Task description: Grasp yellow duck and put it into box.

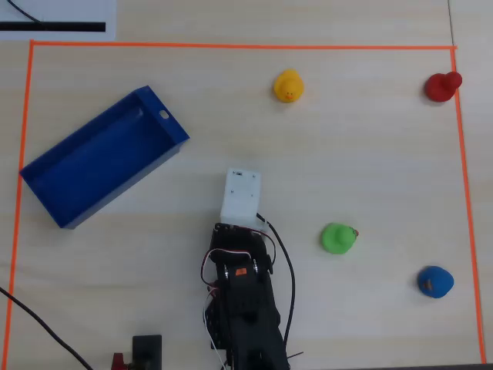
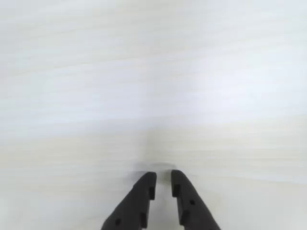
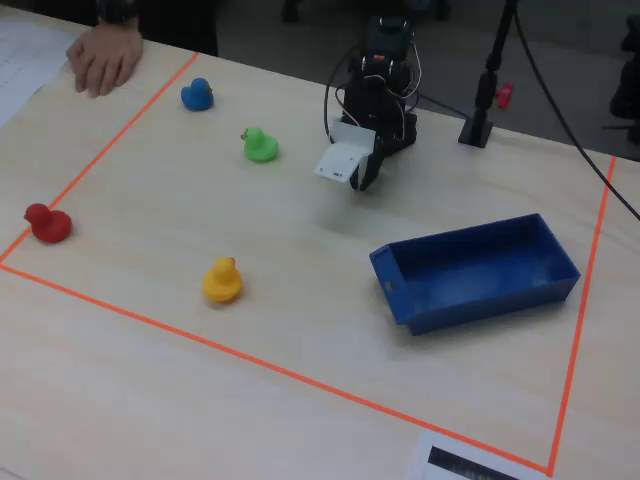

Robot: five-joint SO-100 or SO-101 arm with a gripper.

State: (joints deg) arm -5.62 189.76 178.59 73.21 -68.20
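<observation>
Overhead view: the yellow duck (image 1: 288, 85) sits alone on the surface (image 1: 347, 154), well apart from the arm, up and right of it; the box (image 1: 46, 185) lies left.
Wrist view: your pincer (image 2: 163, 178) shows a narrow gap, empty; no duck visible.
Fixed view: the duck (image 3: 222, 280) looks light, rounded, probably slippery; take it across the body.

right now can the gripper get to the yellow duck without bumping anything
Probably yes. In the overhead view the yellow duck stands alone on bare table beyond the gripper, with the blue box off to the left and the green duck to the right. Whether the arm stretches that far is uncertain.
</observation>
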